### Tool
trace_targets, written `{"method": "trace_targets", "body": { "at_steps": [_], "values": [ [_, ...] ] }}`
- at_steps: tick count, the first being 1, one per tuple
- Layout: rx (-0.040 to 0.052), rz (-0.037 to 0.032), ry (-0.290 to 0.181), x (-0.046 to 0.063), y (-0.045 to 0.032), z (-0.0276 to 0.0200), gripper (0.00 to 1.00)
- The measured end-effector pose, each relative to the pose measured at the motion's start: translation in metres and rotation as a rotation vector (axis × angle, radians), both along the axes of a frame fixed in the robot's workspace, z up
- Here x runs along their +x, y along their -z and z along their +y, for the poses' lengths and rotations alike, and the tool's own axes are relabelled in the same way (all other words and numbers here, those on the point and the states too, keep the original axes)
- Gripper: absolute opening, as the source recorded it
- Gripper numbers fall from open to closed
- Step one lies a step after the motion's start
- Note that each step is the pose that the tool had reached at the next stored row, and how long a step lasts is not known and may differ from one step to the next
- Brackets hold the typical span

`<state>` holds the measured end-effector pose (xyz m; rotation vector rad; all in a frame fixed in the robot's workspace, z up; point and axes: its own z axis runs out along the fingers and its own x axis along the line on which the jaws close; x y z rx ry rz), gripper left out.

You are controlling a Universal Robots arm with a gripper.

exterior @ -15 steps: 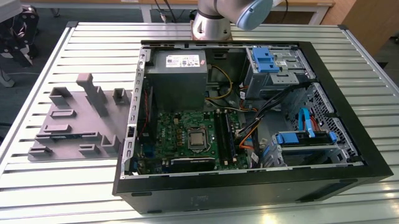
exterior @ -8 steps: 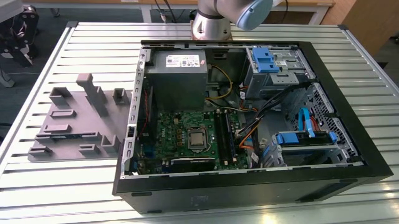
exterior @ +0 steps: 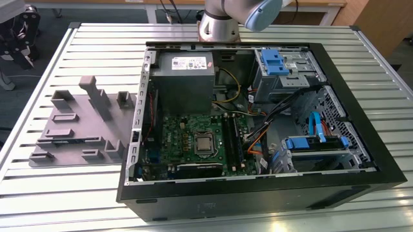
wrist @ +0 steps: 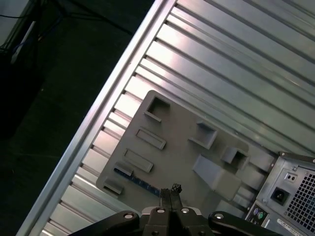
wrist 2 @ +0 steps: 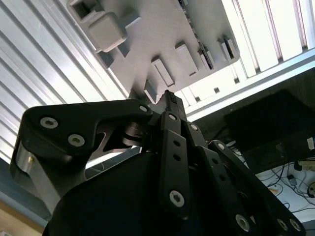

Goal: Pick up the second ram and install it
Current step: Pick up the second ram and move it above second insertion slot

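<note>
Confirm that the gripper (wrist: 172, 190) hangs above the grey holder tray (wrist: 177, 142) with its fingers closed on nothing and that the second ram (wrist: 138, 181) lies in a tray slot; pick-up and installation on the motherboard (exterior: 187, 130) both remain.

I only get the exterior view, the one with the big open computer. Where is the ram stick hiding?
Observer: In the first wrist view, the second ram sits in a slot of the grey tray, near one edge.
Operator: Is the gripper holding it?
Observer: No. The gripper hangs above the tray with nothing between its shut fingers.
Operator: What does the computer's back look like?
Observer: The first wrist view shows its back panel with a power socket.
</note>
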<state>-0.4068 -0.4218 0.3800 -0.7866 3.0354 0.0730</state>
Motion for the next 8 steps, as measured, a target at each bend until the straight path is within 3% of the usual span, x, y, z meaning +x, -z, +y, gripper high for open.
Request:
{"method": "trace_targets", "body": {
  "at_steps": [8],
  "values": [
    [-0.0001,0.0,-0.025,0.0,0.0,0.0,0.11]
  ]
}}
